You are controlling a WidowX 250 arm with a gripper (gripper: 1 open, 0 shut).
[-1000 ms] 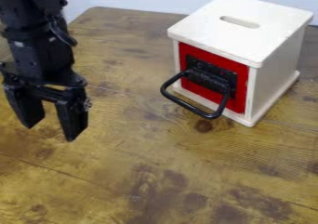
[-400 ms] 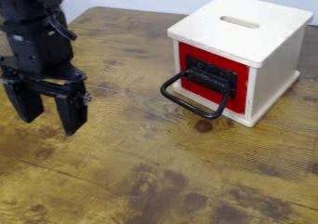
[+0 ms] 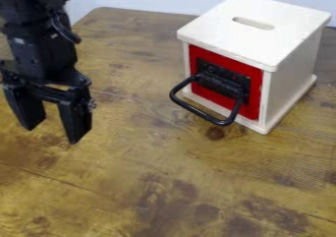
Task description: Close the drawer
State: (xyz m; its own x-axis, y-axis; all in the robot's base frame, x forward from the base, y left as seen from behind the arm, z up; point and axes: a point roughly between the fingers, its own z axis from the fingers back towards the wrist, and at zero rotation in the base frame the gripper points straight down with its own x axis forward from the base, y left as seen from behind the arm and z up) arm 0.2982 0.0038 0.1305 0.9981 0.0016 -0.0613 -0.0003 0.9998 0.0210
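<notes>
The black tool (image 3: 47, 120) is hanging at the left of the frame, above the worn wooden bench (image 3: 144, 187), and its two fingers are standing apart with nothing between them, pointing down. The drawer (image 3: 225, 82) is sitting at the right of the frame, in the upper half, inside a pale cream box (image 3: 254, 36) that has a slot (image 3: 254, 24) on its top. The red front of the drawer is facing toward the lower left, and its black loop handle (image 3: 198, 102) is sticking out and hanging downward toward the bench. The tool and the handle are staying well apart, with bare wood between them.
</notes>
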